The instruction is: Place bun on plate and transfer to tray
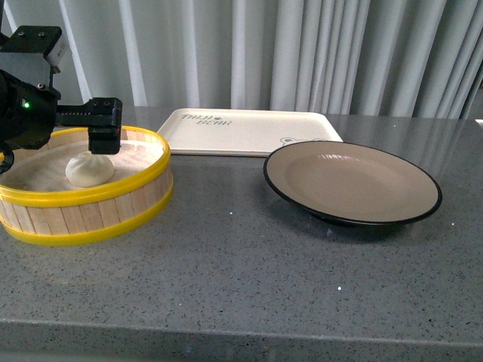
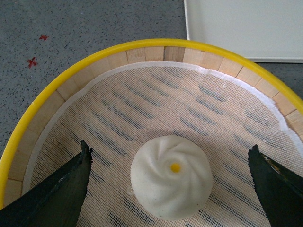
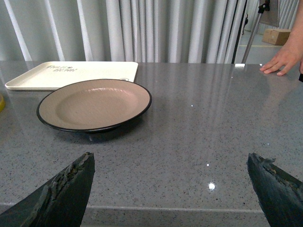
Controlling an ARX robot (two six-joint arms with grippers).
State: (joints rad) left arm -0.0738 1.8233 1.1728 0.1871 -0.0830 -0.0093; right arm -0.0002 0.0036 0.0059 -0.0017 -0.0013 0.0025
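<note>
Gaping wide and empty, left fingers hang just over the small white pleated bun in a yellow-rimmed wooden steamer basket; right fingers, likewise spread and empty, face the round beige black-rimmed plate.

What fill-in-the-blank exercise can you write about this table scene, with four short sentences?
1. The left hand hangs over the yellow-rimmed wooden steamer basket, its jaws ____.
2. The small round white pleated bun lies ____ that basket.
3. The round beige black-rimmed plate is ____: nothing lies on it.
4. The rectangular cream-white tray lies ____ the plate, nearer the curtains.

Missing words: open; inside; empty; behind.
</note>
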